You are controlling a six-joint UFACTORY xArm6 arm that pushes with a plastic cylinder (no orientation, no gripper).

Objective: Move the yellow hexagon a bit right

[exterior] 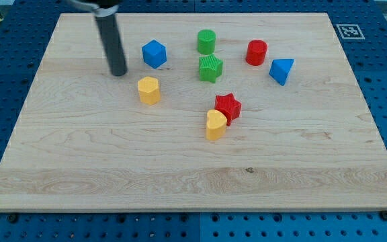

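Note:
The yellow hexagon [149, 90] stands on the wooden board [113, 161], left of centre. My tip [118, 73] is on the board up and to the left of it, a short gap away, not touching. The blue cube [154, 54] sits just right of the rod, above the yellow hexagon.
A green cylinder [206, 42] and a green star [210, 68] stand at the upper middle. A red cylinder [256, 52] and a blue triangular block [281, 70] are at the upper right. A red star [228, 107] touches a yellow heart [215, 125] near the centre.

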